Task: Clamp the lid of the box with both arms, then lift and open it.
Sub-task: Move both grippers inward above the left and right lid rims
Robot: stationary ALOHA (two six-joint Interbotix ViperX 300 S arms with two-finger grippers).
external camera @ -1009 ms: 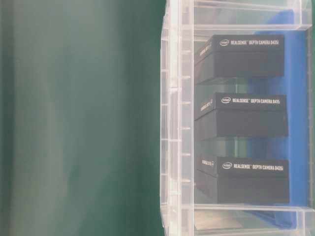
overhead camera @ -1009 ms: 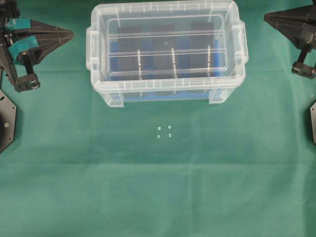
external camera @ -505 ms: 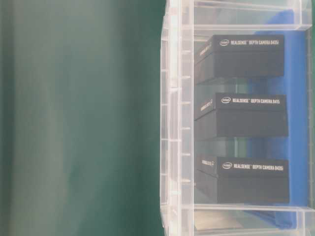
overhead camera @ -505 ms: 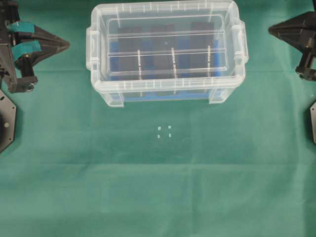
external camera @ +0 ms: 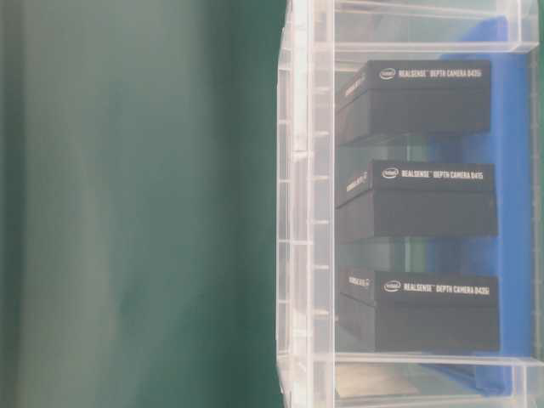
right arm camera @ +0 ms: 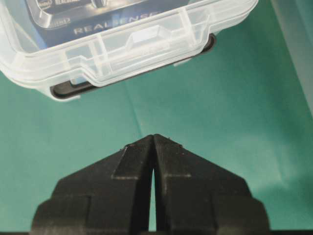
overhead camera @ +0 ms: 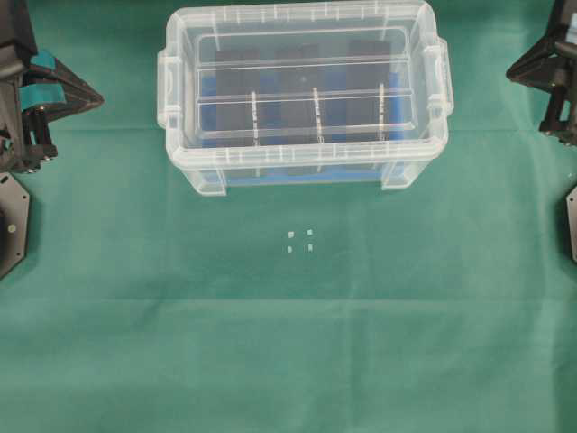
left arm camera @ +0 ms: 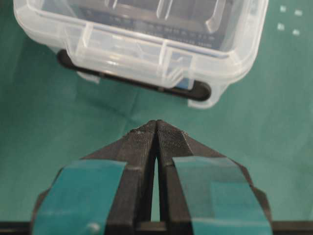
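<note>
A green cloth covers the whole tabletop (overhead camera: 288, 343), creased in faint straight fold lines and lit evenly; nothing of the room beyond it shows. The box (overhead camera: 302, 171) stands at the far middle of the cloth, a deep clear tub with a blue base (overhead camera: 209, 86) showing through its walls. The lid (overhead camera: 305, 90) lies flat and closed on top of it, its ribs running left to right. Through the clear side in the table-level view, three black blocks (external camera: 416, 202) stand in a row inside, each printed with white lettering reading RealSense Depth Camera.

Nearer than the box, four small pale squares (overhead camera: 300, 240) sit close together on the cloth.

The left gripper (overhead camera: 95, 97), with teal tape (left arm camera: 88, 196) across it, hangs at the left edge, well apart from the box's left end and pointing toward it. Its jaws are pressed together at the tips with only a thin slit behind them, and they hold nothing. The right gripper (overhead camera: 514, 69) sits at the far right edge, likewise well apart from the box's right end; its jaws also meet at the tips and hold nothing. Each wrist view looks past its own closed tips to a box end with its handle lug (right arm camera: 146, 39).

A black plate (overhead camera: 11, 225) shows at the left edge and part of another at the right edge.
</note>
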